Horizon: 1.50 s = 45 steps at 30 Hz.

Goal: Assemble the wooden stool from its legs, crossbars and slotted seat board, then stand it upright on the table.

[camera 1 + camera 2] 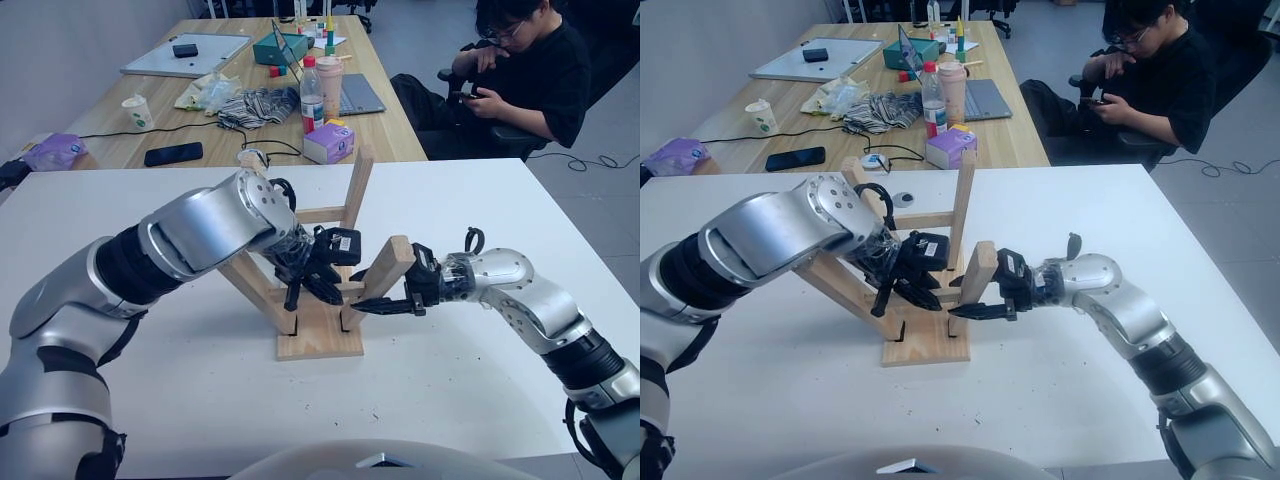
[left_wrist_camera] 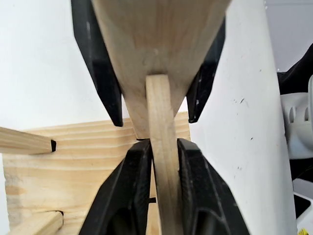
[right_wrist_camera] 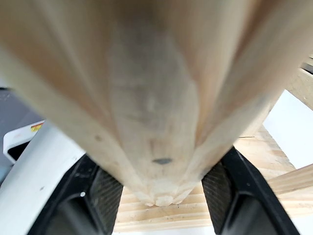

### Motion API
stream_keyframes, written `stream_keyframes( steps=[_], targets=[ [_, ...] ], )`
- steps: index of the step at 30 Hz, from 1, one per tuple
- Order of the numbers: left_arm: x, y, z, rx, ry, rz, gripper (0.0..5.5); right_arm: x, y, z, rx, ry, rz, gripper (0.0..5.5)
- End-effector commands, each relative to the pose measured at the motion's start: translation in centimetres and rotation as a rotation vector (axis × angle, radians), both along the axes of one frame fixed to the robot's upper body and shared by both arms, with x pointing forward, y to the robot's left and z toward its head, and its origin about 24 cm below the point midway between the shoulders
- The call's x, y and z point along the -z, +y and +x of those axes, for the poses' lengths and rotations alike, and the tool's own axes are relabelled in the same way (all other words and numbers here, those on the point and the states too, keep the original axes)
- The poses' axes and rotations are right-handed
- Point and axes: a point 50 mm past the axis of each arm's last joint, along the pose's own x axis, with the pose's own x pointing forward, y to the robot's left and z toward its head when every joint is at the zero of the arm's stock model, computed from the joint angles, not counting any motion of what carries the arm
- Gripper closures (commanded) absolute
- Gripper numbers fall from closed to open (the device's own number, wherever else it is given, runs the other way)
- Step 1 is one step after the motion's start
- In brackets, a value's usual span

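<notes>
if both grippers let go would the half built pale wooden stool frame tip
Probably not: its legs stand in the flat slotted wooden seat board. Stiff, likely light; the thin wooden crossbar may slip from the short leg.

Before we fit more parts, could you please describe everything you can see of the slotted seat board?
The pale, flat wooden seat board lies on the white table, its grain showing and dark slots cut into it. Tilted wooden legs stand in it, one gripped by the right hand.
</notes>
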Motion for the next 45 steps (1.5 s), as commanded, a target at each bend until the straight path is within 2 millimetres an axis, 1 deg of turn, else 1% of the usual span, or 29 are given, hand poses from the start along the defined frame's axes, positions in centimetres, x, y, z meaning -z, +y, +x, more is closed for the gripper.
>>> stream_keyframes(
  steps=[1,6,10,13,17,20,21,22,24,25,26,27,30,31,32,36,37,38,39,41,43,44,45],
  targets=[
    [4.2,1.4,-0.8,-0.004,0.140,0.162,4.87,6.2,-1.8,-2.1,0.106,0.228,-0.279,3.46],
    [5.8,0.8,-1.0,0.009,0.165,0.198,4.87,5.8,-1.2,-2.2,0.104,0.217,-0.259,3.46],
    [6.9,0.8,-1.3,-0.013,0.192,0.202,4.87,5.2,0.3,-2.3,0.066,0.202,-0.233,3.46],
    [7.8,1.0,-1.9,-0.031,0.217,0.202,4.87,5.4,1.4,-2.5,0.028,0.202,-0.238,3.46],
    [8.3,0.7,-2.1,-0.072,0.240,0.169,4.95,6.1,2.4,-2.6,0.005,0.210,-0.254,3.46],
    [7.9,0.5,-2.0,-0.107,0.242,0.109,5.00,6.3,2.4,-2.6,0.013,0.216,-0.260,3.46],
    [7.5,0.4,-1.8,-0.107,0.232,0.077,5.00,6.4,2.2,-2.5,0.026,0.228,-0.265,3.46],
    [6.4,0.2,-1.7,-0.113,0.240,0.018,5.00,6.5,2.0,-2.5,0.036,0.233,-0.268,3.05],
    [3.7,0.1,-1.4,-0.131,0.223,-0.113,5.00,6.3,1.6,-2.6,0.040,0.241,-0.273,2.72],
    [2.3,0.3,-1.3,-0.143,0.206,-0.156,5.00,6.1,1.5,-2.6,0.043,0.241,-0.273,2.45],
    [1.2,0.6,-1.1,-0.155,0.184,-0.184,5.00,5.9,1.4,-2.7,0.046,0.239,-0.270,2.32],
    [-0.1,1.0,-1.0,-0.169,0.156,-0.210,4.63,5.7,1.3,-2.7,0.053,0.232,-0.264,2.08],
    [-3.3,2.0,-0.6,-0.182,0.049,-0.267,4.13,4.8,1.0,-2.3,0.085,0.213,-0.246,1.56],
    [-4.1,2.4,-0.5,-0.181,0.019,-0.278,3.94,4.5,0.9,-2.2,0.096,0.206,-0.242,1.37],
    [-4.7,2.7,-0.5,-0.182,-0.002,-0.285,3.88,4.4,0.7,-2.1,0.106,0.203,-0.239,1.29],
    [-5.3,3.9,-0.6,-0.177,-0.037,-0.274,3.28,4.1,0.0,-1.8,0.135,0.194,-0.243,0.63],
    [-5.8,4.4,-0.6,-0.192,-0.051,-0.285,3.09,3.9,-0.3,-1.8,0.144,0.191,-0.242,0.43],
    [-6.4,4.8,-0.6,-0.209,-0.063,-0.299,3.05,3.7,-0.6,-1.7,0.153,0.187,-0.240,0.36],
    [-7.6,5.4,-0.5,-0.226,-0.105,-0.342,2.77,3.4,-1.1,-1.7,0.169,0.182,-0.238,0.10],
    [-10.0,6.5,-0.1,-0.278,-0.174,-0.441,2.77,2.9,-2.0,-1.7,0.205,0.173,-0.232,0.10],
    [-12.9,8.6,1.0,-0.426,-0.237,-0.600,2.77,2.5,-3.3,-1.8,0.266,0.162,-0.222,0.10],
    [-13.7,10.2,1.6,-0.513,-0.243,-0.687,2.77,2.6,-3.9,-2.0,0.305,0.160,-0.222,0.10],
    [-13.7,11.7,1.8,-0.588,-0.237,-0.741,2.77,2.8,-4.5,-2.1,0.340,0.161,-0.224,0.10]
  ],
)
